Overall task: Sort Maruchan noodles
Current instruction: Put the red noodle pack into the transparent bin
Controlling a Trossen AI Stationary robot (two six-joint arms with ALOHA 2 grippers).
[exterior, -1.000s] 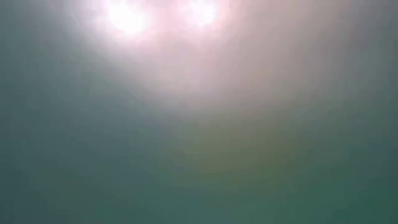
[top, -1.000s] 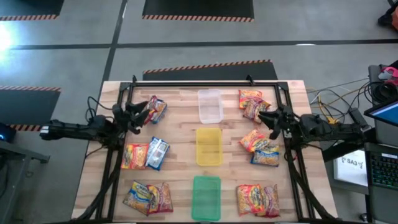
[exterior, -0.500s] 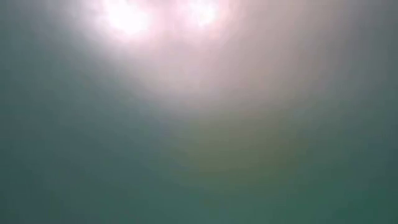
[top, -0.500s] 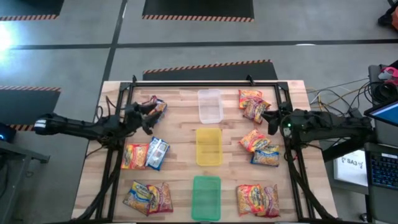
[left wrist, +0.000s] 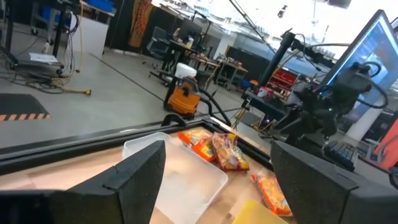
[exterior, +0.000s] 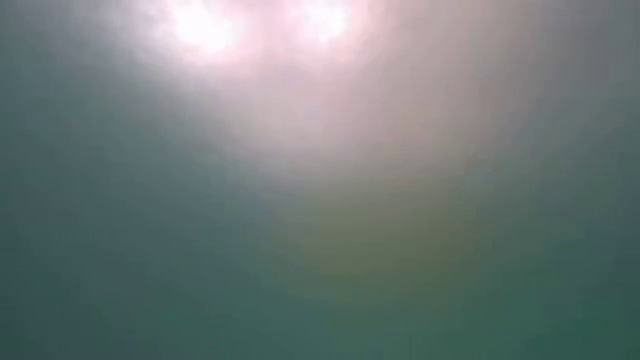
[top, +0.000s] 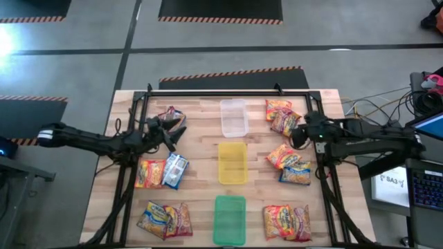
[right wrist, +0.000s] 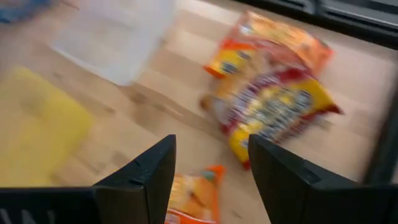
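fig. overhead + wrist views, sorting stage. change over the last sec: the left end effector point(top: 170, 133) has slid from beside the 11 o'clock packet point(top: 171, 116) toward the tabletop point(top: 201, 173) centre and now sits just inboard of it, between that packet and the blue/white packet point(top: 175, 170). the right end effector point(top: 296, 137) has mainly turned in place and still sits just right of the 1 o'clock pair point(top: 281, 115). meaning, as a judgement: no packet has shifted and the clear tray point(top: 234, 117), yellow tray point(top: 232, 162) and green tray point(top: 229, 220) all look bare, so sorting is at its start; both arms seem to be picking first targets.

end effector state: left fingers point(left wrist: 134, 177) stand apart w/ nothing between them; right fingers point(right wrist: 144, 177) also apart, nothing held.

packet layout & axes: all noodles lie flat on the tabletop in six small groups, three per side of the tray column. the 11 o'clock packet is tilted, long axis approx 1–7 o'clock. the blue/white packet runs approx 12–6, slightly canted, touching the orange packet at 9 o'clock point(top: 150, 173). the orange packet at 3 o'clock lies diagonal, approx 2–8. the red/yellow packet point(right wrist: 273, 118) in the right wrist view overlaps an orange one point(right wrist: 280, 40); its true heading is clearer overhead, approx 1–7. low view shows nothing usable.
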